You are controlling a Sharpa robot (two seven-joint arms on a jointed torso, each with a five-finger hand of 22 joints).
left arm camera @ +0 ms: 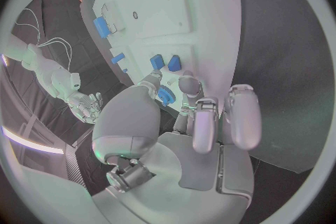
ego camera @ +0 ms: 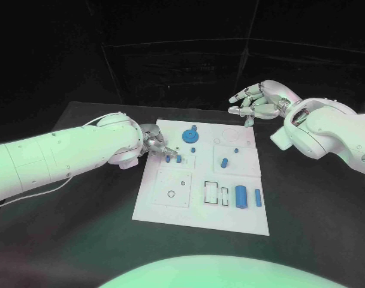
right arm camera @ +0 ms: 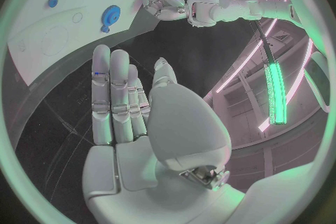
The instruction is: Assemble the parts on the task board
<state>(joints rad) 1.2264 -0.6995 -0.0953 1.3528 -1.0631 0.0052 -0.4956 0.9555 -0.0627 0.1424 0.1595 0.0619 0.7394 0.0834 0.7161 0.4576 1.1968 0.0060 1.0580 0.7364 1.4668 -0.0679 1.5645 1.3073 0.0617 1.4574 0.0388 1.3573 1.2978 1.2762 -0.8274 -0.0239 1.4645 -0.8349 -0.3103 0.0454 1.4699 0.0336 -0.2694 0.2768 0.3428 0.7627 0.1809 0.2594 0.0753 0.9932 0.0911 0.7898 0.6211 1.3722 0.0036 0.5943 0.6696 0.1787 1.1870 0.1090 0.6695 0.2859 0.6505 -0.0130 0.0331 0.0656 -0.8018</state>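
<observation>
1. Head view: the flat white rectangular task board (ego camera: 201, 204) lies mid-bench on the black bench (ego camera: 78, 240). The left robot hand (ego camera: 154, 144) sits at the board's left edge, fingers curled down over a pair of small blue block parts (ego camera: 174, 159) just inside that edge. Whether it grips one I cannot tell. The right robot hand (ego camera: 256, 102) hovers beyond the board's far right corner, fingers apart, holding nothing.

2. Left wrist view: the left robot hand (left arm camera: 199, 117) has fingertips touching or just short of the blue blocks (left arm camera: 164, 61). The blue piece (left arm camera: 166, 95) showing between thumb and fingers is the round part lying on the board, not pinched.

3. Right wrist view: the right robot hand (right arm camera: 129, 106) is flat and empty, well apart from the board (right arm camera: 56, 22). The round blue gear-like part (right arm camera: 110, 14) lies nearest it.

4. Judgement: the left hand is far nearer the blocks, so the coming move is its own.
</observation>
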